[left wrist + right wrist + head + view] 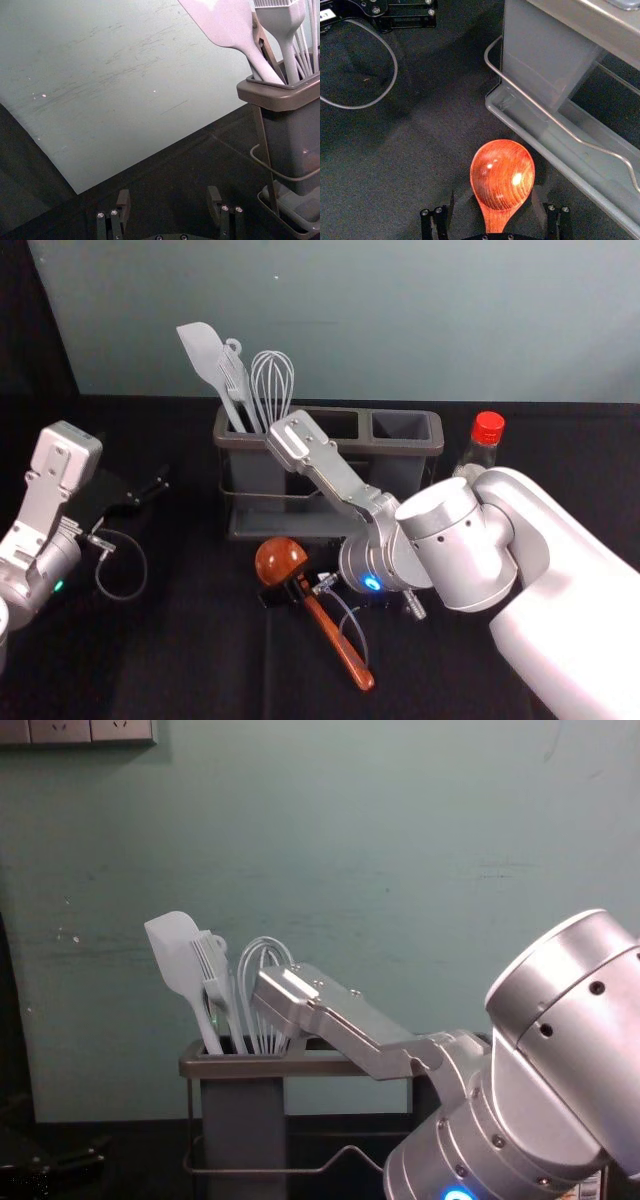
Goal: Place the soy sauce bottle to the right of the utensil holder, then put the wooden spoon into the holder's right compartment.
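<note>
The glossy red-brown wooden spoon point(340, 645) lies between the parted fingers of your silver-and-black right gripper point(288, 592).
You have the spoon on the black cloth point(200, 660), in front of the dark grey plastic utensil holder point(435, 450), its round bowl towards the holder and its handle slanting towards you and to the right; your right gripper is open around its neck. The holder's left compartment carries a white spatula point(200, 350), a white brush point(235, 380) and a white wire whisk point(272, 385) (quite a bouquet). The clear, red-capped soy sauce bottle point(488, 430) is just to the holder's right, partly hidden by your right arm. Your left gripper point(156, 490) hangs open, left of the holder.
</note>
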Robot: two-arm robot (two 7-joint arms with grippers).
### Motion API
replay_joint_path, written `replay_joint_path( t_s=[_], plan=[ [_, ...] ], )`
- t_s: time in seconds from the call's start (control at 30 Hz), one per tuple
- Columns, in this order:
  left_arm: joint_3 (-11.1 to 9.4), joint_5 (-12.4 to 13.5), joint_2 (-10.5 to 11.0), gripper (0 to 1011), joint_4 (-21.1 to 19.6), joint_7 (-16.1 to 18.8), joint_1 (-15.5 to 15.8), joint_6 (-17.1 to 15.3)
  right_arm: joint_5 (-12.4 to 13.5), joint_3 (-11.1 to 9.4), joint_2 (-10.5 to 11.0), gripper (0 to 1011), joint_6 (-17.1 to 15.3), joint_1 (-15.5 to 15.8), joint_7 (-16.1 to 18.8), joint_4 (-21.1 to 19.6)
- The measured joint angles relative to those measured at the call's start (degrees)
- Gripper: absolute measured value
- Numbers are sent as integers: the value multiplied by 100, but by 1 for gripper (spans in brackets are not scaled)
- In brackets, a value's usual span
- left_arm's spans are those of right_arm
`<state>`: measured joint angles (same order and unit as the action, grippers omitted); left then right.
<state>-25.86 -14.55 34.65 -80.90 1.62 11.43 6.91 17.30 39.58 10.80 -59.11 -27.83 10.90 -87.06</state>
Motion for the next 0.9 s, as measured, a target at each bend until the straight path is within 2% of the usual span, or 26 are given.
replay_joint_path(
  t_s=[0.9],
  plan=[
    [0,0,0,1005,0,0,0,0,-373,-73,-194,1000,293,-17,179,352]
  ],
)
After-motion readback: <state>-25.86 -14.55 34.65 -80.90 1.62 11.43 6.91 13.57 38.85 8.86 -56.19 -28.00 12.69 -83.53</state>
